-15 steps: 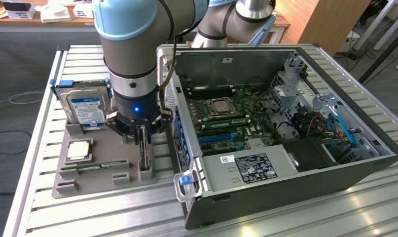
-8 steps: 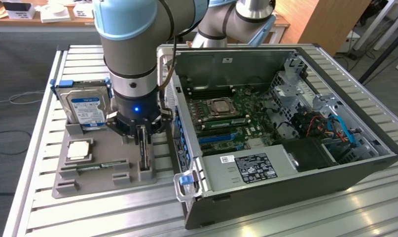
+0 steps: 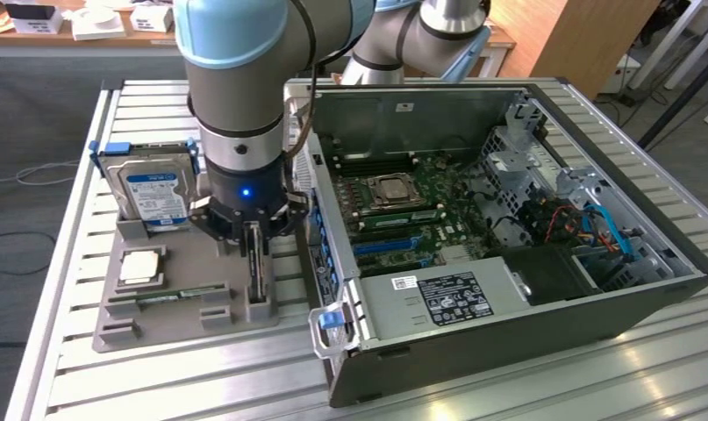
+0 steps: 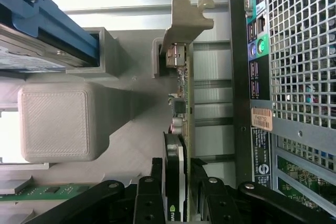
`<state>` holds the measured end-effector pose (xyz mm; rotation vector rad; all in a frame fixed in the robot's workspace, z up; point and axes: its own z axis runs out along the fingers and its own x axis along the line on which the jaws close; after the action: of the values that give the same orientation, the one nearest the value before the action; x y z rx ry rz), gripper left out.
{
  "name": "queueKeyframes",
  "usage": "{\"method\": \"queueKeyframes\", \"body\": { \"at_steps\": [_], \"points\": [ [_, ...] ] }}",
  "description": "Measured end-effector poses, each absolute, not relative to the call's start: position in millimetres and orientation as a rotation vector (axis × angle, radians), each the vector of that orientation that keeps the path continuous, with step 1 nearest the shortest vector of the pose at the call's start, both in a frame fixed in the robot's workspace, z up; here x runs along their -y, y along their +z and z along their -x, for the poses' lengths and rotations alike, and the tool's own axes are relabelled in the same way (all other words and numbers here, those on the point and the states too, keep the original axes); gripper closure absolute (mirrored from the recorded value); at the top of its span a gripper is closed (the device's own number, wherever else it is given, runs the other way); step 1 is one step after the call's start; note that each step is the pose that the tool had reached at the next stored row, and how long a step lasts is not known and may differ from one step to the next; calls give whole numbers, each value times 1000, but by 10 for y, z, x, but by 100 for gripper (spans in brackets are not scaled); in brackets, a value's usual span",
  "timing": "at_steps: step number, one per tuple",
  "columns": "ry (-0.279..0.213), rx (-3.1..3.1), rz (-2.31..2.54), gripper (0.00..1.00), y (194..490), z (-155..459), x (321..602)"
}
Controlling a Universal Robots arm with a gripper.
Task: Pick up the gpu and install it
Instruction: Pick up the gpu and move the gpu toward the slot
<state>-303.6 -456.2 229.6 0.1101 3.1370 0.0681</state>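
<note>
The gpu point(image 3: 256, 272) stands on edge in a slot of the grey holder tray point(image 3: 172, 331), just outside the open computer case point(image 3: 506, 338). My gripper point(image 3: 252, 232) has come straight down over it, and its black fingers sit on both faces of the card. In the wrist view the gpu point(image 4: 184, 93) runs edge-on, with its pale metal bracket point(image 4: 186, 19) at the far end. There my gripper point(image 4: 177, 169) presses against the card from both sides, one finger point(image 4: 156, 177) against the black cooler. The card still rests in its slot.
A hard drive point(image 3: 153, 189) in a blue frame stands at the tray's back, with a CPU point(image 3: 139, 266) and a memory stick point(image 3: 167, 300) lying in front. The motherboard point(image 3: 412, 210) lies exposed inside the case. The case's rear grille point(image 4: 299, 51) is close beside the card.
</note>
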Motion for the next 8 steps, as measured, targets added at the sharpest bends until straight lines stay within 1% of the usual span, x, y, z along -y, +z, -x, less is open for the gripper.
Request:
{"method": "queueKeyframes", "body": {
  "at_steps": [8],
  "points": [
    [68, -3148, -111, 65, 2298, 3008, 4567]
  ]
}}
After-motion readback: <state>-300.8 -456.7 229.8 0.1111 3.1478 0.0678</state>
